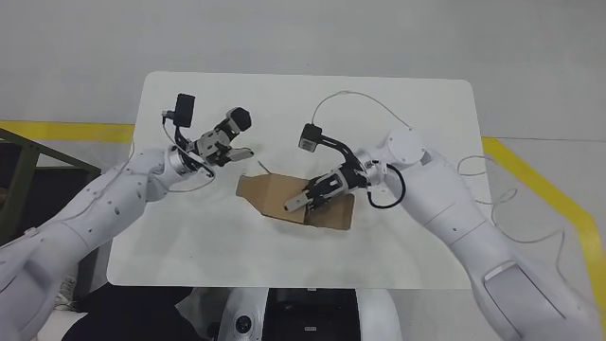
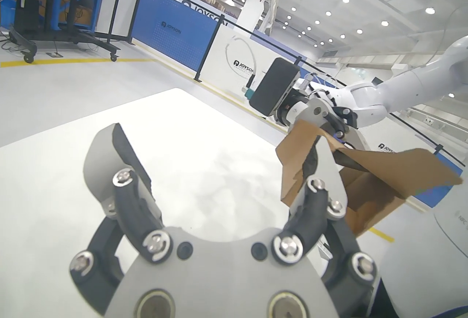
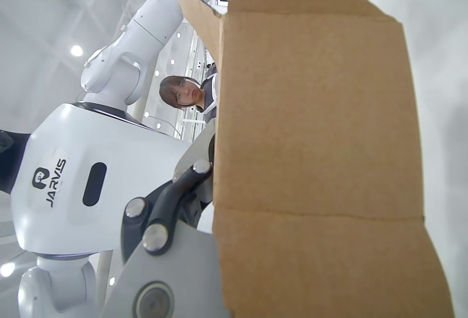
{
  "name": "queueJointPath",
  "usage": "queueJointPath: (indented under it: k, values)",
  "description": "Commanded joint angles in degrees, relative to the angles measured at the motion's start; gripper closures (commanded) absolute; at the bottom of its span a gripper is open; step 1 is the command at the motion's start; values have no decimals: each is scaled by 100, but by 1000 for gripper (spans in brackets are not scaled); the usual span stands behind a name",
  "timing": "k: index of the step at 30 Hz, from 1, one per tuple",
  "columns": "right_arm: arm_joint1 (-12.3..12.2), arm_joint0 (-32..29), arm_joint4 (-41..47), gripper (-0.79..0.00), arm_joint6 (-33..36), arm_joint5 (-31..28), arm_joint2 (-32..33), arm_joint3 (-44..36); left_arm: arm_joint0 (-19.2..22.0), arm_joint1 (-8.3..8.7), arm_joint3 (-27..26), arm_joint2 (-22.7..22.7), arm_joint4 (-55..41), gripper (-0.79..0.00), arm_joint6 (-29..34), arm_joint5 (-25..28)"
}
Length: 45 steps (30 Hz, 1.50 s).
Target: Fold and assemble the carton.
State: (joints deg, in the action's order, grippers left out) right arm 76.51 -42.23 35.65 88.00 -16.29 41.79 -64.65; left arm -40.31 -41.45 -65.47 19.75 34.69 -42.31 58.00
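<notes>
Left end effector (image 1: 242, 136): mine, spread wide with nothing between its fingers (image 2: 120, 154); it hangs over bare tabletop (image 1: 417, 114)
Left end effector, place: at about 10 o'clock from the carton (image 1: 270, 191), near its corner; the top view shows a gap between the two
Right end effector (image 1: 301, 199): mine, drawn narrow and clamped on a brown flap of the carton, near the middle of the carton as seen from above; my arm comes in from about 2 o'clock
Carton, place: near the centre of the tabletop, a little toward the 6 o'clock edge
Carton, shape: plain brown cardboard, partly unfolded; one flat panel reaches out toward 9 o'clock from my right end effector, and another part lies toward 4 o'clock of it
Carton from my left wrist: flaps (image 2: 413, 169) spread at different angles, with my right end effector gripping at the upper fold; I cannot tell whether the lower edge touches the tabletop
Carton from my right wrist: a creased panel (image 3: 314, 114) stands close against the camera, with one finger (image 3: 197, 158) of my right end effector at its edge
Cable (image 1: 352, 95): thin and white, looping over the tabletop at about 12 o'clock from my right end effector, well apart from the carton
</notes>
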Motion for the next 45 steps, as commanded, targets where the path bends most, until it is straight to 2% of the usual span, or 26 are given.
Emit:
queueJointPath:
  k: [1, 9, 15, 19, 27, 37, 45]
  values:
    - [-6, 26, 5, 0, 0, 0, -96, -22, 0, -50, 50, 15, -87, -785, 134, 0]
    - [-62, 125, 135, 0, 0, 0, -340, -106, 31, -214, 109, -82, -405, -785, 977, 0]
    - [-114, 186, 233, 0, 0, -1, -433, -97, -5, -208, -62, -150, -464, -785, 1131, 0]
    - [-143, 211, 289, 0, 0, -1, -426, -66, -87, -109, -470, -257, -499, -785, 917, 0]
    - [-178, 213, 291, 0, -45, -46, -398, -103, -101, 130, -568, -453, -401, -785, 658, 0]
    - [-203, 228, 316, 0, -75, -76, -392, -103, -84, 265, -662, -704, -163, -785, 251, 0]
    - [-210, 240, 359, 0, -97, -97, -387, -89, 39, 300, -717, -945, 182, -785, -52, 0]
